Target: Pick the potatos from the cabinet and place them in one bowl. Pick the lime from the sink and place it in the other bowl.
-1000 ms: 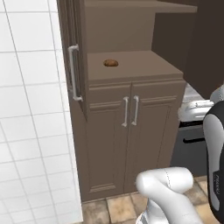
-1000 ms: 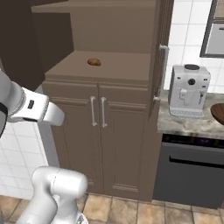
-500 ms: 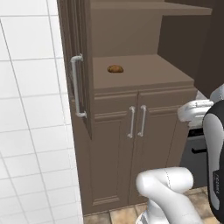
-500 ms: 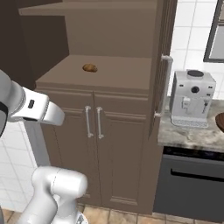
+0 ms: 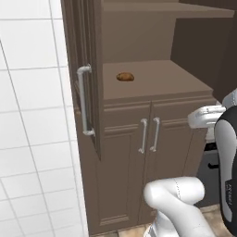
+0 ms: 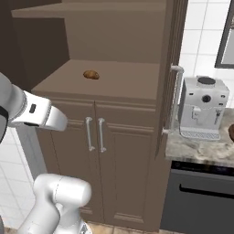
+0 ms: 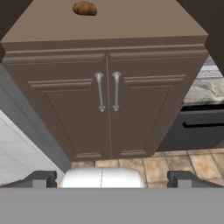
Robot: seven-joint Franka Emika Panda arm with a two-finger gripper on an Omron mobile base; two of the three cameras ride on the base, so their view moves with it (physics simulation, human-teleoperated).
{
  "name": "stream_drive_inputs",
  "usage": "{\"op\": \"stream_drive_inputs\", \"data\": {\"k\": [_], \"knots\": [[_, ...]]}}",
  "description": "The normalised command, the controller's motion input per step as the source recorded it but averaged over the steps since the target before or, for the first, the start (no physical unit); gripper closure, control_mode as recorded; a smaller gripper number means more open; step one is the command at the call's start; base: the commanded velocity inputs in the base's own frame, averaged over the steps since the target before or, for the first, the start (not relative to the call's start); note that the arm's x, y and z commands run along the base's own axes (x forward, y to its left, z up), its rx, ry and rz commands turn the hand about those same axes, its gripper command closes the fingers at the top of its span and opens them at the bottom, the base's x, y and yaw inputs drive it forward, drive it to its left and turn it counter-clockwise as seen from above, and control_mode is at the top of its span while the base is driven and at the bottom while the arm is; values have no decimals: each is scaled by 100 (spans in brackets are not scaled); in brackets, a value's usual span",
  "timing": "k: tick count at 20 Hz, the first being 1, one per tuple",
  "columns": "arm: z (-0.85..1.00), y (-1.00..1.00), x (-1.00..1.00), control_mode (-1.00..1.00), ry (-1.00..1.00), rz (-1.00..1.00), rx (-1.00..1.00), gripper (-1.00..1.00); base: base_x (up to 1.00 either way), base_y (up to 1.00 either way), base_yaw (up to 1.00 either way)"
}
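One potato (image 5: 125, 77) sits alone on the open shelf of the cabinet (image 5: 152, 83), toward the back left of the shelf, above the pair of low doors (image 7: 107, 109); nothing is touching it. Compared with the earlier frames the whole picture has grown and shifted in both base views: the shelf and potato look closer and larger, so the base has driven in toward the cabinet and the things themselves have not moved. The tall cabinet door (image 5: 85, 92) stands swung open at the left, its bar handle (image 5: 83, 99) facing out. The gripper (image 7: 109, 179) is released, jaws spread wide and empty, hanging in front of the cabinet, at about shelf height. Judgement: approach phase, no pick started; the arm needs to reach in over the shelf edge and down to the potato. The coffee machine (image 6: 202, 107) stands on the counter (image 6: 201, 151) right of the cabinet, above the oven (image 6: 201, 196).
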Motion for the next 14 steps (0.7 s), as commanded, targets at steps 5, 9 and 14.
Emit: {"op": "stream_drive_inputs", "data": {"k": [5, 9, 14], "knots": [[0, 0, 0, 100, 0, 0, 0, -100, 35, 20, 0], [0, 0, 0, 100, 0, 0, 0, -100, 36, 21, 0], [0, 0, 0, 100, 0, 0, 0, -100, 38, 22, 0]]}}
